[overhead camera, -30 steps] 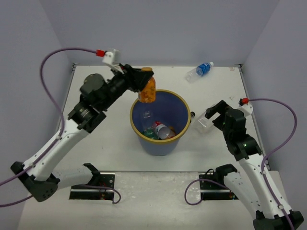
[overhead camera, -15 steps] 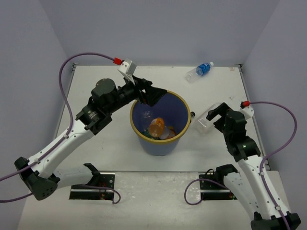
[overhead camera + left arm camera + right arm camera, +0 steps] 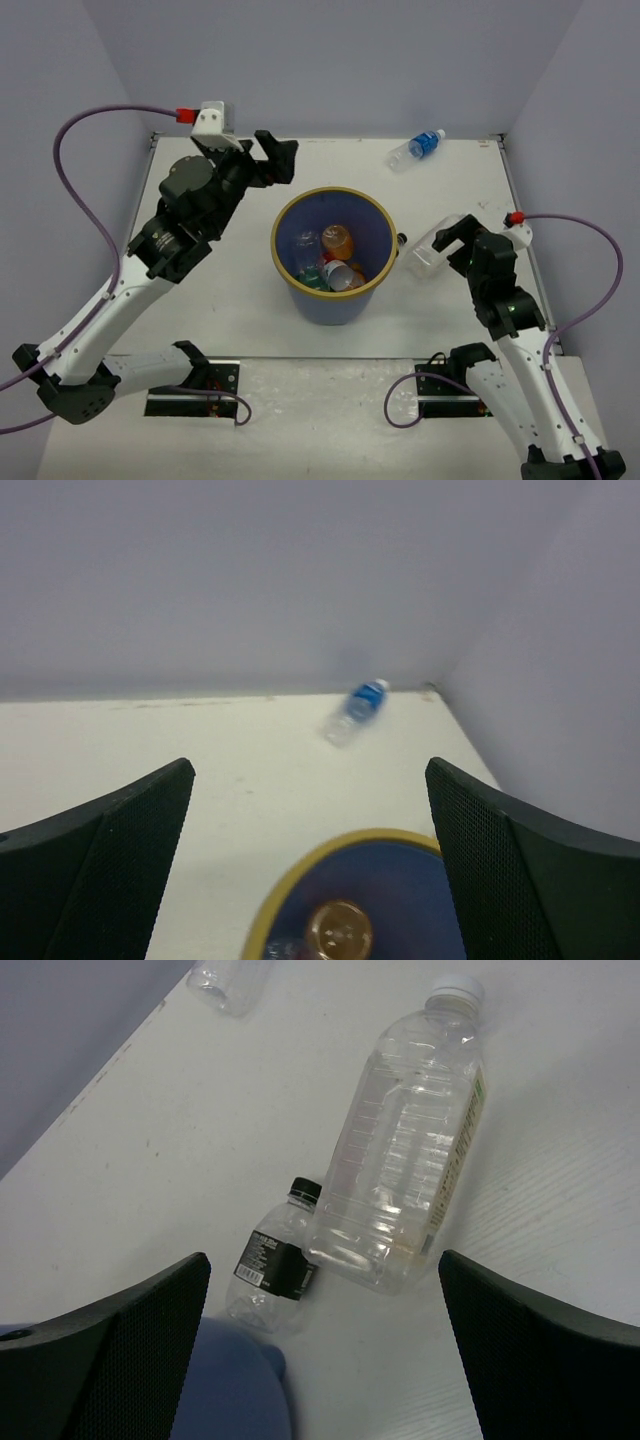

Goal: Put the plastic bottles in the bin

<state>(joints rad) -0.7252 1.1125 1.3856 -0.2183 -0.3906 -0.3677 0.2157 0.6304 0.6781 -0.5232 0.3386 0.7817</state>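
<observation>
- Found the left gripper at upper left of centre in the top view, jaws spread wide, nothing held, just beyond the bin's far-left rim.
- Located the bin at centre frame. Counted at least four bottles inside: a plain clear bottle, a green bottle, an orange bottle and a red-labelled bottle.
- Judged the task more than half done, with three bottles left to collect from the table.
- Noted a small black-labelled bottle lying just beside the bin's right wall, apparently touching a large clear bottle.
- Found the right gripper right of centre, jaws wide apart, empty, poised over the large clear bottle.
- Spotted the blue-labelled bottle at upper right, well apart from both grippers, near the back wall.
- Recorded a plain white table, lightly scuffed, enclosed by pale lilac walls on three sides.
</observation>
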